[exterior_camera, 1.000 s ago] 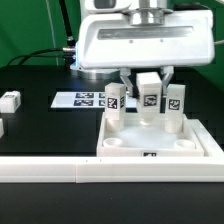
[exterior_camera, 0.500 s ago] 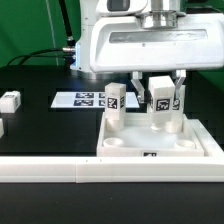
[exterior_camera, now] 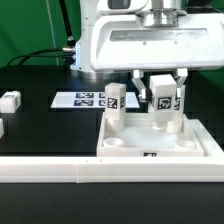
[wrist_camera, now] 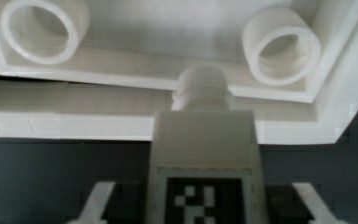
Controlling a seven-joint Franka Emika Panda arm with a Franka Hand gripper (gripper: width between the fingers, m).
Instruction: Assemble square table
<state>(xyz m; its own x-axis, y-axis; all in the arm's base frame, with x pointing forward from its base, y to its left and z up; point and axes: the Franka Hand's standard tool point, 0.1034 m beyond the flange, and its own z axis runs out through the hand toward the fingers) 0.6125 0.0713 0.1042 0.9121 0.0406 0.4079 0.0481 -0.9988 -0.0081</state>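
Note:
The white square tabletop (exterior_camera: 125, 148) lies upside down at the exterior view's right, with a raised rim and corner holes. A tagged leg (exterior_camera: 113, 104) stands upright in its far left corner. My gripper (exterior_camera: 160, 100) is shut on another tagged leg (exterior_camera: 160, 92), held upright over the far right part of the tabletop. A third leg (exterior_camera: 178, 101) shows partly behind it. In the wrist view the held leg (wrist_camera: 202, 150) sits between my fingers (wrist_camera: 105, 205), in my gripper (wrist_camera: 204, 208). Its peg end points at the tabletop (wrist_camera: 158, 40), between two round holes.
A loose tagged leg block (exterior_camera: 10, 101) lies on the black table at the exterior view's left, with another (exterior_camera: 1, 127) cut by the frame edge. The marker board (exterior_camera: 78, 99) lies behind the tabletop. A long white border rail (exterior_camera: 60, 172) runs along the front.
The gripper has carried the held leg toward the exterior view's right, close to the third leg. Over the last half second it has barely moved.

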